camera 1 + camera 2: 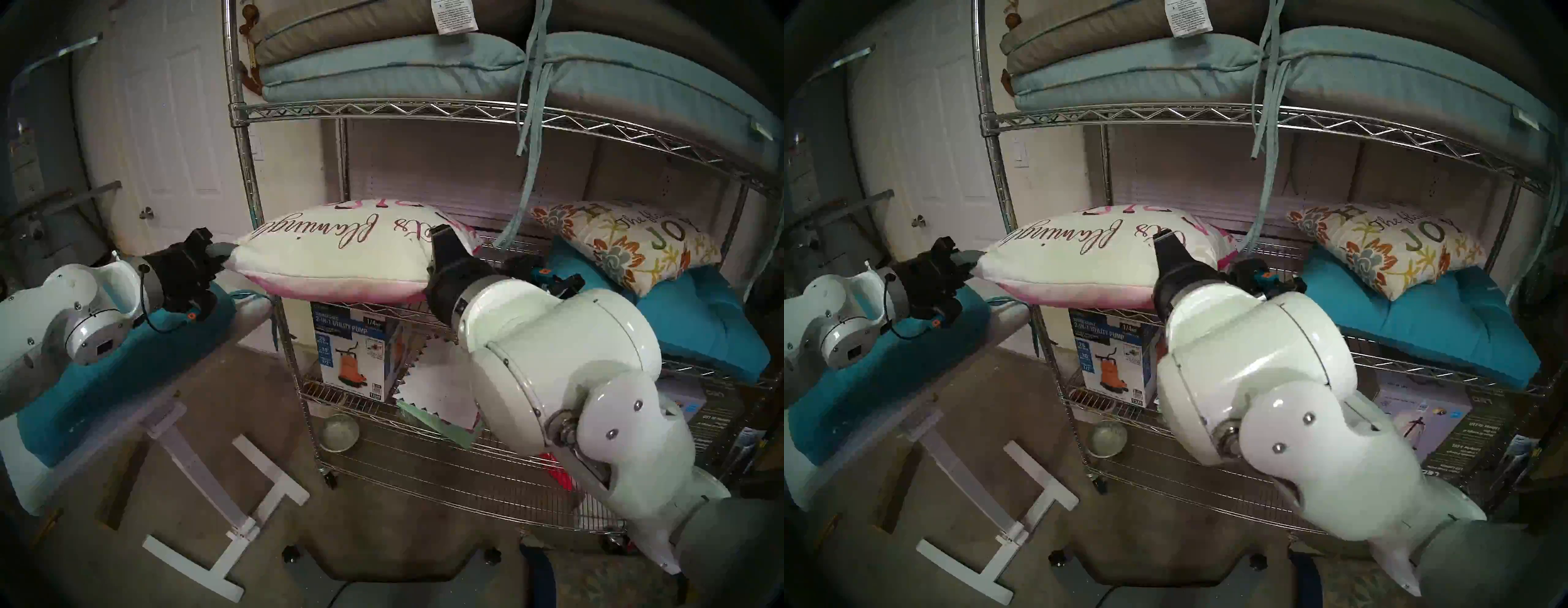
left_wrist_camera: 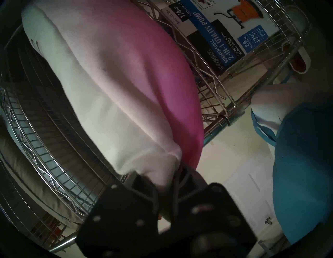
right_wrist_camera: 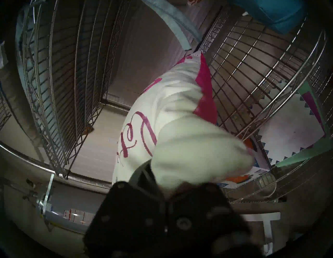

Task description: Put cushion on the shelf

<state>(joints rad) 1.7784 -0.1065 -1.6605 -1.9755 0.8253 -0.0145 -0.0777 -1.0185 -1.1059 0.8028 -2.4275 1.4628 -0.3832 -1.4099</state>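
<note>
A white cushion (image 1: 339, 250) with pink script and a pink underside is held level at the height of the middle tier of the chrome wire shelf (image 1: 382, 109). Its right part is over that tier's left end, its left part sticks out past the shelf's post. My left gripper (image 1: 222, 254) is shut on the cushion's left corner, and the same pinch fills the left wrist view (image 2: 167, 182). Shut on the cushion's near right edge is my right gripper (image 1: 443, 242), seen close in the right wrist view (image 3: 158, 173). Whether the cushion rests on the wires I cannot tell.
A floral cushion (image 1: 623, 246) lies on a teal cushion (image 1: 700, 322) at the tier's right. Flat blue and grey cushions (image 1: 390, 63) fill the upper tier, their ties hanging down. A pump box (image 1: 352, 348) stands below. Another teal cushion (image 1: 106, 373) lies on the white table (image 1: 29, 479) at left.
</note>
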